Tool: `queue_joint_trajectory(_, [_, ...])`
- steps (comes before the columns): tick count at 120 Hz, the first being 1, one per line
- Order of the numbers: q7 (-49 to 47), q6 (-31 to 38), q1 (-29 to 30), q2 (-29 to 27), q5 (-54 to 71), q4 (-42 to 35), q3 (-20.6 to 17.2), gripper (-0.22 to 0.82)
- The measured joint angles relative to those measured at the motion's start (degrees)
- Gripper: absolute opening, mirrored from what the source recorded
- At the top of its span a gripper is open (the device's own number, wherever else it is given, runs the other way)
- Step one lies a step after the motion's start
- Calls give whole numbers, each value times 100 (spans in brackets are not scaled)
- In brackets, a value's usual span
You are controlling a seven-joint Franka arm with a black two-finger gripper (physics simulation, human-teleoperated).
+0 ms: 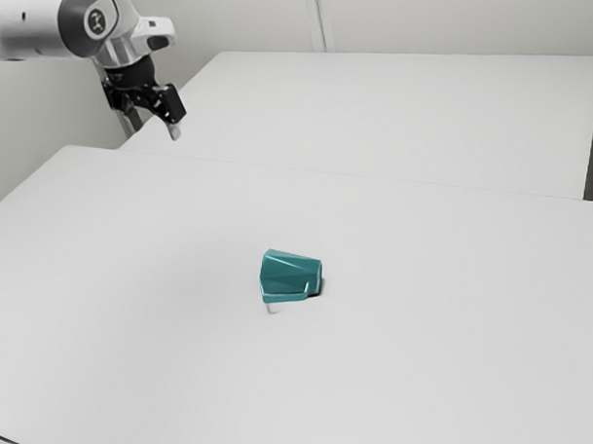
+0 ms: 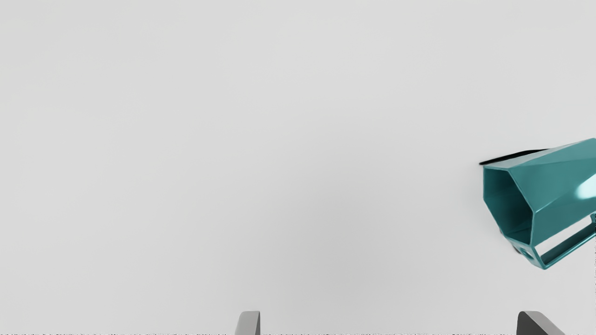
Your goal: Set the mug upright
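The mug (image 1: 290,277) is teal, the table (image 1: 155,353) white.

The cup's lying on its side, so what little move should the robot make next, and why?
I'd shift the open gripper across toward the mug before lowering: the mug lies on its side on the table, over toward one finger rather than centred between both.

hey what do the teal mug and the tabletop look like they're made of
The mug: probably glazed ceramic, though glossy plastic or enamelled metal is possible; its flat facets catch a bright, sharp highlight.

The tabletop: perhaps laminate or painted board, matte and pale grey; it shows soft shading and no visible grain, so the material stays open.
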Motion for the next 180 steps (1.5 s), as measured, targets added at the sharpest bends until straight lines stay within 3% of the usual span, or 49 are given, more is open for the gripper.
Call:
queue_joint_trajectory(26, [9, 75, -4, -81, -398, -467, 51, 60])
queue_joint_trajectory(62, [-217, 767, -105, -937, -1041, -2462, 395, 60])
queue_joint_trajectory(88, [-528, 1496, -255, -1013, -1694, -3221, 471, 60])
queue_joint_trajectory(156, [-621, 2434, -412, -455, -4464, -3747, 514, 60])
queue_joint_trajectory(180, [-493, 2701, -845, -116, -5041, -3738, 513, 60])
